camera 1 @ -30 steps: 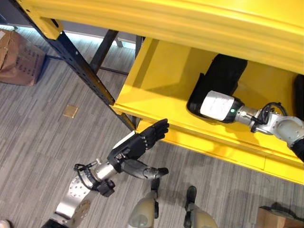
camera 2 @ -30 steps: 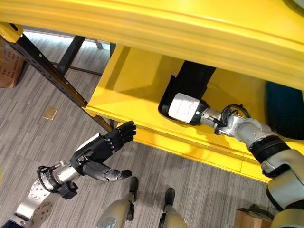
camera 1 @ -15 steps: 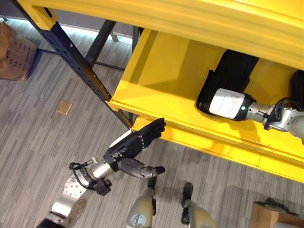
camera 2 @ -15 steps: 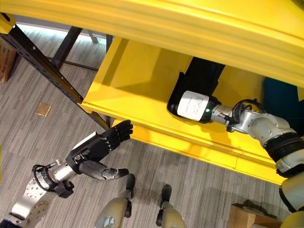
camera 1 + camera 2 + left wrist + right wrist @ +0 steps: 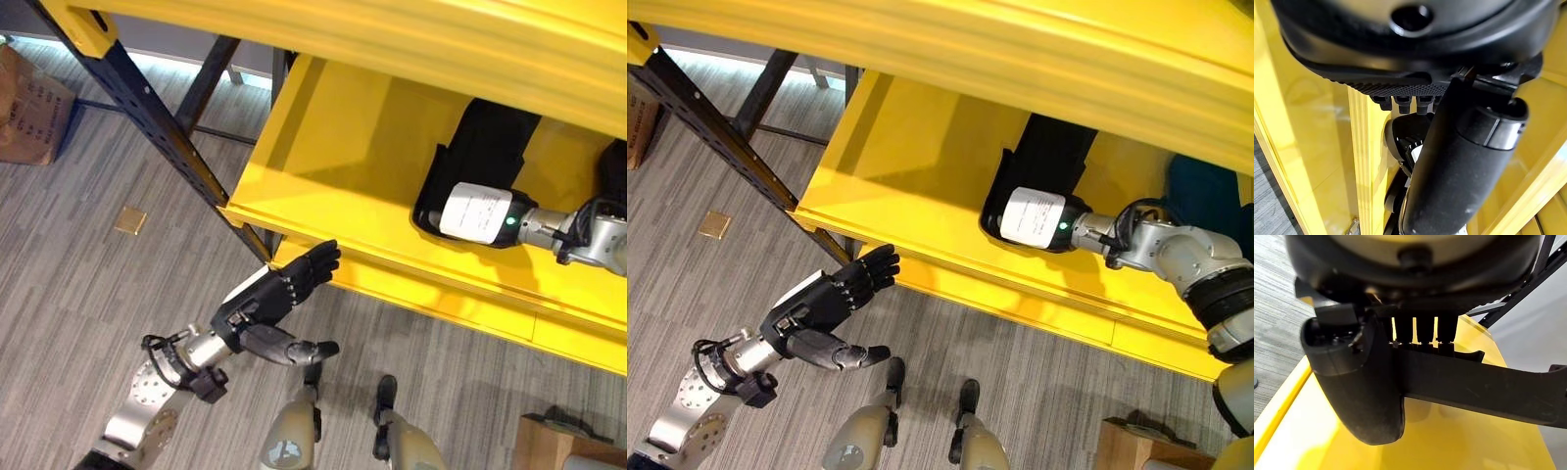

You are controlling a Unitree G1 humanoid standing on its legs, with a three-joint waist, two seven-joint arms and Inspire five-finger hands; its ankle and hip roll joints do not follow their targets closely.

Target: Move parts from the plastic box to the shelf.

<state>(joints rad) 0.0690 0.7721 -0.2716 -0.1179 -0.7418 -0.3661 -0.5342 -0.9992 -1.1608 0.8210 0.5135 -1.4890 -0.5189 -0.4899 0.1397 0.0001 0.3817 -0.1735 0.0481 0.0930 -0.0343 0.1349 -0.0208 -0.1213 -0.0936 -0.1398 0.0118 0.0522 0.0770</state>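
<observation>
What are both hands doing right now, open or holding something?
Left hand: open, fingers straight, holding nothing.
Right hand: shut on the black part over the yellow shelf.

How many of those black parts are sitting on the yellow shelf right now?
2 that I can see: one black part under the right hand, and a dark one at the shelf's right edge, mostly cut off. Others may be hidden.

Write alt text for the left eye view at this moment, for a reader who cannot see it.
The robot's right hand reaches onto the yellow shelf, against a long black part lying there. Its left hand hovers open, fingers straight, below the shelf's front edge, above grey floor.
</observation>
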